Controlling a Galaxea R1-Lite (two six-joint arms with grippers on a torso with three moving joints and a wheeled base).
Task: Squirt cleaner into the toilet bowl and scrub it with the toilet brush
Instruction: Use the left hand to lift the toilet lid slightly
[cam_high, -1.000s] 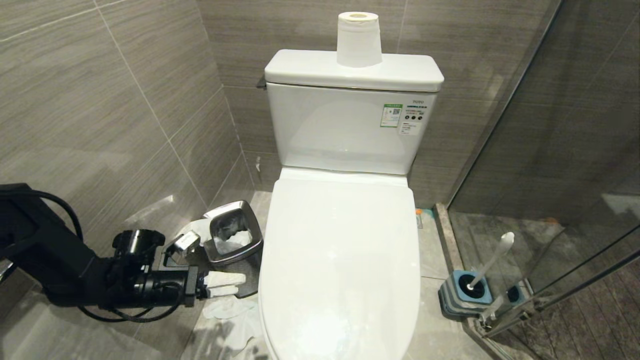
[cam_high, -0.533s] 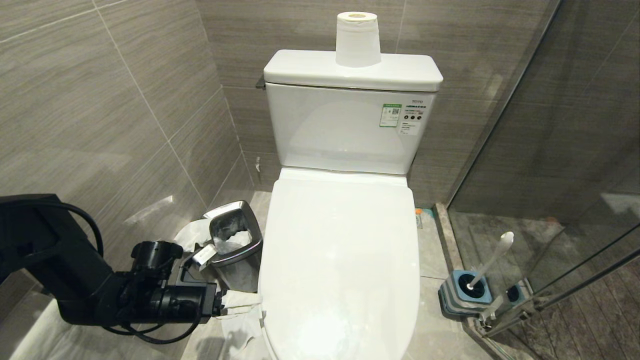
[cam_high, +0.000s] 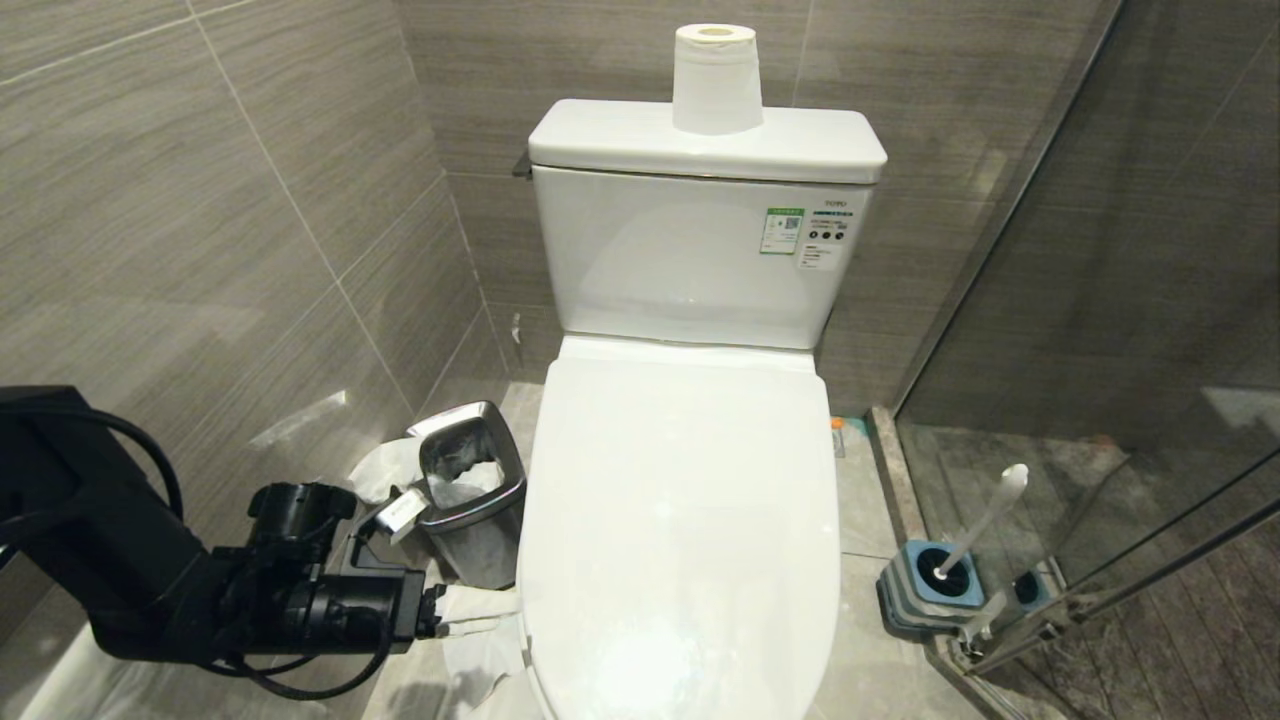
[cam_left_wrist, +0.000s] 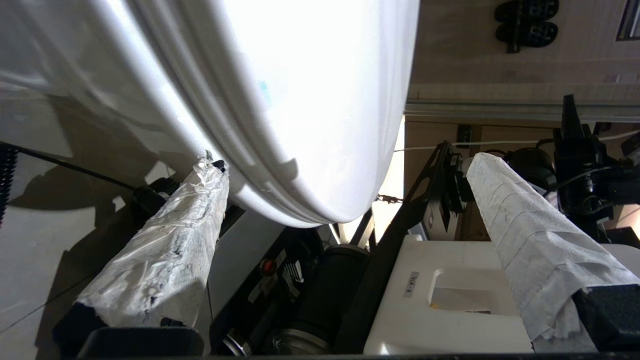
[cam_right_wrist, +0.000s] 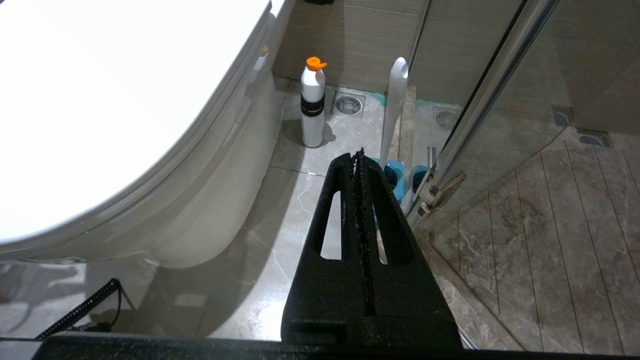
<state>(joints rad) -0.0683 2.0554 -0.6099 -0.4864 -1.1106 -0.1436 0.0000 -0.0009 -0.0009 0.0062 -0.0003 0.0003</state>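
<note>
The toilet bowl (cam_high: 680, 520), lid down, carries a TOTO mark and a green label (cam_high: 783, 230) on its tank. The left pincer (cam_high: 480, 612), cloth-wrapped and spread, sits at its front-left edge. The right pincer (cam_right_wrist: 358, 156) is pressed together near the toilet brush (cam_high: 975, 535), which stands in its base on the floor at right.

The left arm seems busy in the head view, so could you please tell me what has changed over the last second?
The left gripper has swung from beside the steel bin across to the left edge of the closed toilet lid, its wrapped fingers open, one tip just under the rim. It holds nothing. The toilet brush stays in its base, the paper roll on the tank, and the right gripper stays shut.
</note>
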